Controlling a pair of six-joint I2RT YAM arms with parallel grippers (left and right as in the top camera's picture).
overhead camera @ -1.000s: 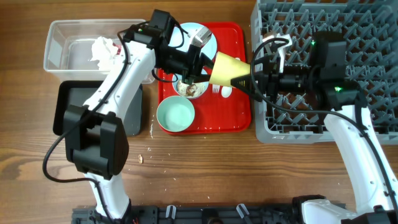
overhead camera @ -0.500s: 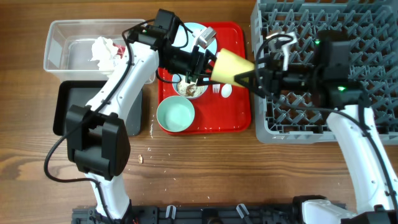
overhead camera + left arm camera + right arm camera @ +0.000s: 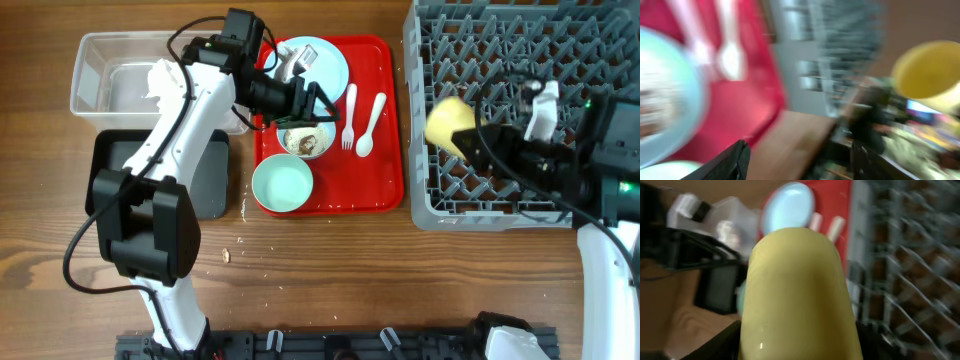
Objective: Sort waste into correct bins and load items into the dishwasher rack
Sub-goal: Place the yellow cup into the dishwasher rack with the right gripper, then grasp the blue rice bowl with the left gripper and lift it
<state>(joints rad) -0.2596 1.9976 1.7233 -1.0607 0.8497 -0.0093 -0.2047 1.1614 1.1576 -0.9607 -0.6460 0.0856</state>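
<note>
My right gripper is shut on the small yellow cup and holds it on its side above the left part of the grey dishwasher rack. The cup fills the right wrist view. Open and empty, my left gripper hangs over the red tray, just above a bowl with brownish scraps. In the blurred left wrist view its fingers stand wide apart. A light blue plate, a white fork, a spoon and an empty mint bowl lie on the tray.
At the far left, a clear tub holds a crumpled white tissue. A black tray lies below it, partly under the left arm. A few crumbs are on the wooden table in front.
The left gripper opened and drew back left over the tray. The right arm carried the yellow cup right, from the tray's edge to above the rack.
</note>
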